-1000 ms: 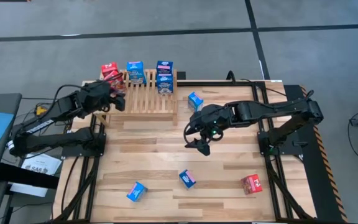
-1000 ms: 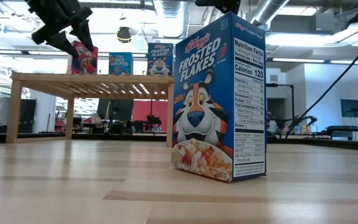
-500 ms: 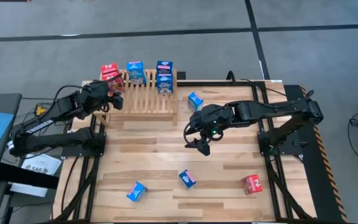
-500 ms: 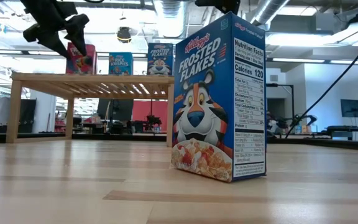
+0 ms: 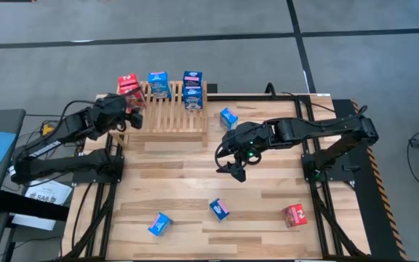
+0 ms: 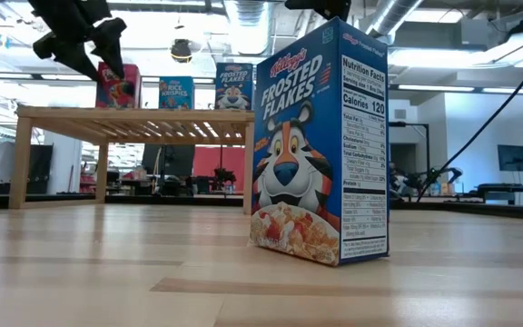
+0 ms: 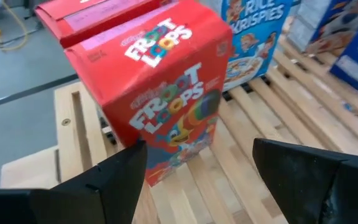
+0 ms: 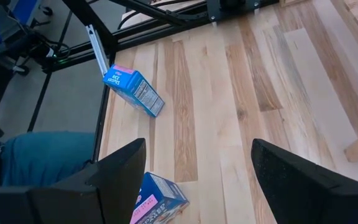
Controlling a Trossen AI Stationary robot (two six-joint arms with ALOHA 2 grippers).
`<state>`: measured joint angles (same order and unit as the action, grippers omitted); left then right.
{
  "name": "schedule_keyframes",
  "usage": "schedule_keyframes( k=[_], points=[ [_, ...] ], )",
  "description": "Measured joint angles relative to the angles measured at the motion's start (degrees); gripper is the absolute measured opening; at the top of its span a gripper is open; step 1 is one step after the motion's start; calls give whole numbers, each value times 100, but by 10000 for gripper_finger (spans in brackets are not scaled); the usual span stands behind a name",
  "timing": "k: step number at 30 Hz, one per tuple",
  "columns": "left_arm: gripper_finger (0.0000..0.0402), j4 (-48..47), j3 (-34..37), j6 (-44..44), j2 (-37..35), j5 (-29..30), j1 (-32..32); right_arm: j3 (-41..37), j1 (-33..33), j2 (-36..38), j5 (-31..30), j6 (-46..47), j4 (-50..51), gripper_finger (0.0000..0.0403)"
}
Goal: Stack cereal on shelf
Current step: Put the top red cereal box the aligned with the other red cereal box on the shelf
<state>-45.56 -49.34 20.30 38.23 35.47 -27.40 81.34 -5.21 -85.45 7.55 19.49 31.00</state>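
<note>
I see the shelf (image 5: 167,110) at the table's far edge carrying 5 boxes; the red cereal boxes stand at its left end. My left gripper (image 5: 132,116) is spread, beside them; I'd withdraw straight, avoiding a nudge

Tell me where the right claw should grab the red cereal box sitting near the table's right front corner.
Come straight down on the red box. It appears to stand upright on the table, well apart from the other boxes, so close across its two long side edges. The right claw hangs open above mid-table.
</note>
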Motion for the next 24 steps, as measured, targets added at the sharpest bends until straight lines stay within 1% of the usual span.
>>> schedule_keyframes(
  k=[9,15,18,24],
  points=[
    [283,59,0,-2,-640,-399,0,0,0,0,-3,17,-1,317],
    [283,571,-2,-104,-1028,-1312,0,0,192,0,-2,16,1,317],
    [283,811,-2,-101,-1057,-1553,2,0,375,0,-5,15,-5,317],
    [283,942,-2,185,-692,-1533,0,2,721,0,-4,15,-9,317]
  ],
)
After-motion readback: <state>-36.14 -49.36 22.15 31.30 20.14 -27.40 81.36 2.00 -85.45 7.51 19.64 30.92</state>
